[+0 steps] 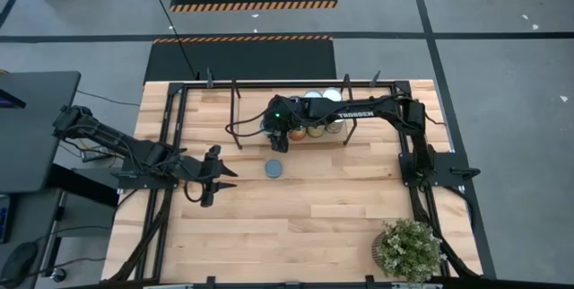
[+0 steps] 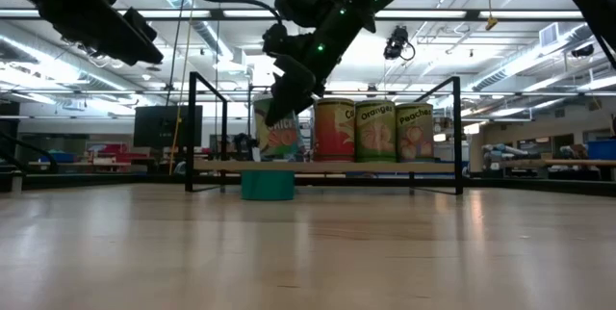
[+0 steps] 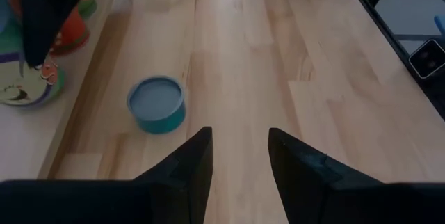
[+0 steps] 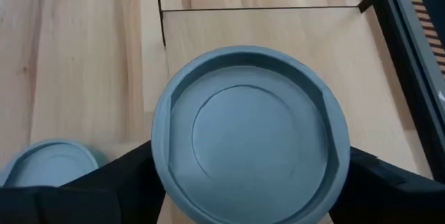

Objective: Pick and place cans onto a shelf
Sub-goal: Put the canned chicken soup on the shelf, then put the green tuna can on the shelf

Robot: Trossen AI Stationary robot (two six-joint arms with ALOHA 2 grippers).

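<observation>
My right gripper (image 1: 276,136) (image 2: 286,98) is shut on a can with a blue-grey top (image 4: 250,130) and an orange-green label (image 2: 279,139), at the left end of the shelf (image 1: 251,118) (image 4: 278,29). Three more labelled cans (image 2: 375,129) stand in a row on the shelf board to the right of it. A short teal can (image 1: 274,170) (image 2: 267,185) (image 3: 156,104) stands on the table just in front of the shelf. My left gripper (image 1: 231,178) (image 3: 236,154) is open and empty, to the left of the teal can. My right gripper pinches the can between its two fingers (image 4: 132,175), one on each side of the upper wall by the rim (image 4: 161,147). The fingers come from above, pointing down. The can is upright, with its bottom (image 2: 279,159) level with the shelf board. I cannot tell whether it rests there.
The shelf's black rods and upright posts (image 2: 192,127) (image 2: 454,132) frame the board. A potted plant (image 1: 410,249) stands at the table's near right corner. Black frame rails run along the table's left (image 1: 166,145) and right (image 1: 408,145) sides.
</observation>
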